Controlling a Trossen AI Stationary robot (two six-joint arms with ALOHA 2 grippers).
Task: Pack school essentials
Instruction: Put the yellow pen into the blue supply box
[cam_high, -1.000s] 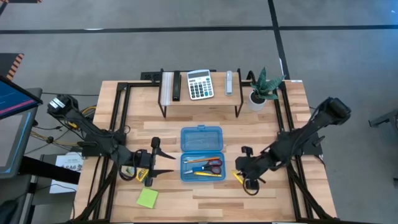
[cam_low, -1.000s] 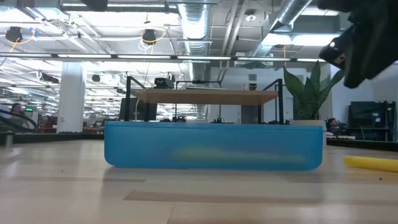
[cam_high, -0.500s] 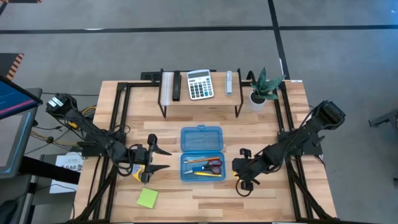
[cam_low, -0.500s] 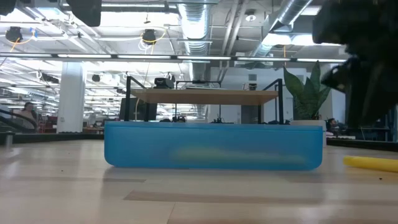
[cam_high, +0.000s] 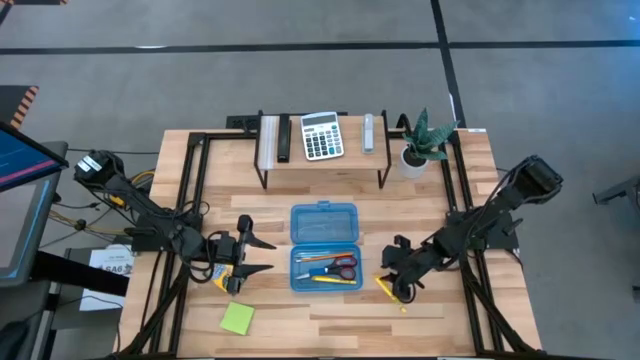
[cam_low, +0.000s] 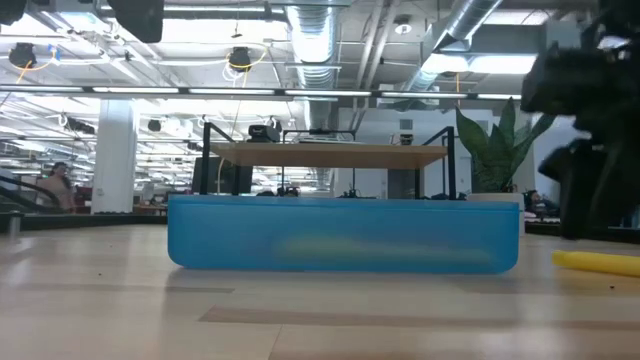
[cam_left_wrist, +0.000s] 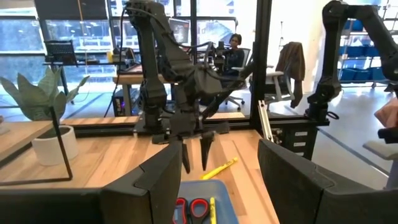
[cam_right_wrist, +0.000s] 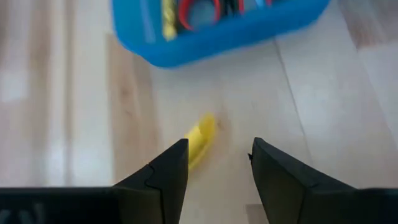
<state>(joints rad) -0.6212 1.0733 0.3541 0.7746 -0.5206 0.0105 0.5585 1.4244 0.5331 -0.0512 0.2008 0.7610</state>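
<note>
On the wooden surface (cam_high: 330, 310), the blue case (cam_high: 325, 247) lies open at the middle and already holds red-handled scissors (cam_high: 342, 265), yellow pencils (cam_high: 325, 279) and a thin pen, so part of the packing looks done. Left outside are a yellow marker (cam_high: 388, 289) just right of the case and a lime-green sticky-note pad (cam_high: 237, 318) near the front left. Poised above the marker, the right gripper (cam_high: 402, 285) has its fingers (cam_right_wrist: 163, 180) spread wide and empty, the marker showing between them in the right wrist view. Beside the case's left edge, the left gripper (cam_high: 257, 254) hangs with fingers wide apart, holding nothing. A calculator (cam_high: 321, 136) sits on the back shelf (cam_high: 320, 158), near a potted plant (cam_high: 420, 143).
</note>
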